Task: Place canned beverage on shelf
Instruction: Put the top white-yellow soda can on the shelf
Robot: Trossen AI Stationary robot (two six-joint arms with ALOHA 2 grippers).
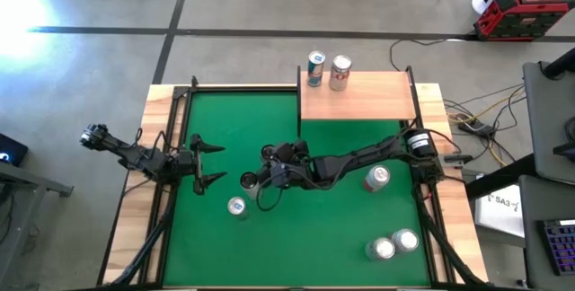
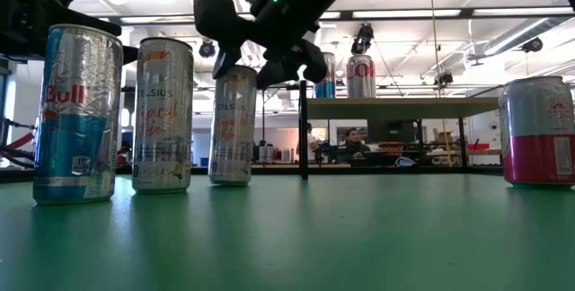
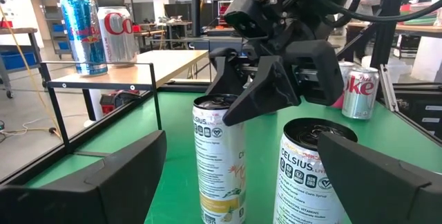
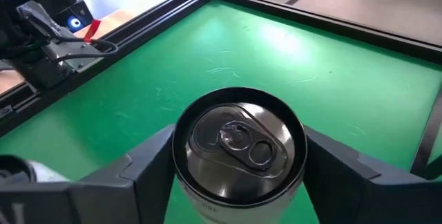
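Green felt table [image 1: 341, 237] (concrete floor [image 1: 234, 4] around).

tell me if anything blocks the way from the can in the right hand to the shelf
Nothing visible does. The right hand closes around the tall white Celsius can on the green felt, and open felt lies between it and the pale-wood shelf board. Two cans, blue-silver and red-white, stand at the shelf's far edge; the near part is bare.

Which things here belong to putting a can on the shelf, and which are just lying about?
Job:
- tall silver Celsius can, between the right gripper fingers
- pale-wood shelf board on black posts

Lying about:
- second Celsius can
- Coke can
- two cans at the table's near edge
- open left gripper
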